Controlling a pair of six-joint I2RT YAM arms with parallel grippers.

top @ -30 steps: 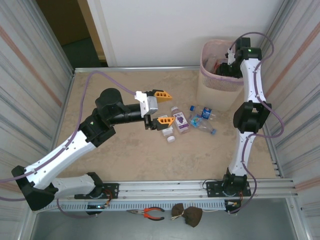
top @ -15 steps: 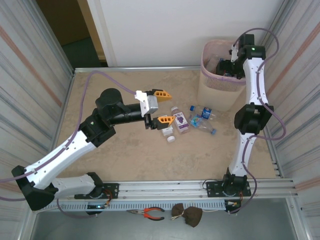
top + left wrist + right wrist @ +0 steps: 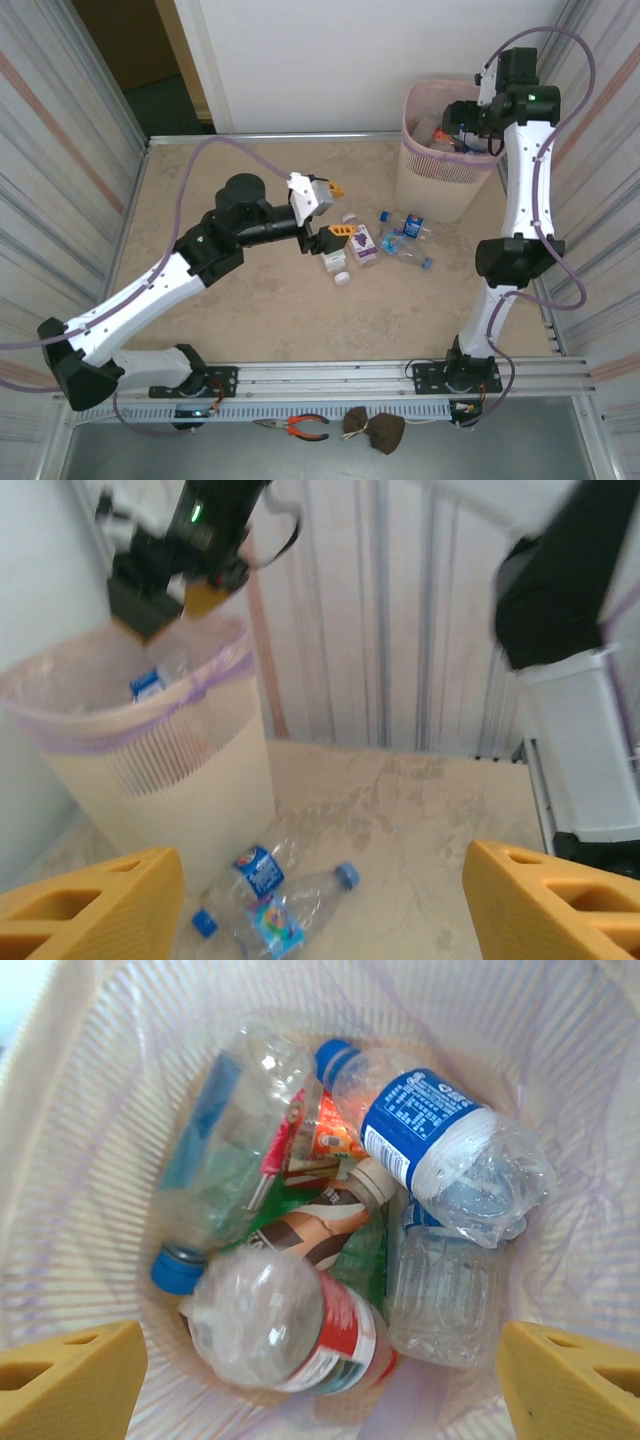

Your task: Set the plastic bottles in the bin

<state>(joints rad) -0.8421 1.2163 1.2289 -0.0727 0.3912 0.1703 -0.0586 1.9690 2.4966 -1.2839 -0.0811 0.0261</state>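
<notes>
Several plastic bottles lie on the table: a purple-labelled one (image 3: 361,241), a white-capped one (image 3: 335,263), and two clear blue-capped ones (image 3: 405,238) that also show in the left wrist view (image 3: 268,898). My left gripper (image 3: 334,211) (image 3: 320,910) hovers open just left of them, with nothing between its orange fingers. The pale pink bin (image 3: 436,158) (image 3: 150,750) stands at the back right. My right gripper (image 3: 464,120) (image 3: 320,1385) hangs open over its mouth. Inside lie several bottles, among them a red-labelled one (image 3: 300,1335) and a blue-labelled one (image 3: 440,1150).
Ribbed metal walls close in the table on the left and right. The right arm's upright links (image 3: 512,255) stand right of the loose bottles. Pliers (image 3: 300,427) lie on the rail in front of the table.
My right arm has risen above the bin and its jaws have opened wider. My left arm has lowered its gripper a little.
</notes>
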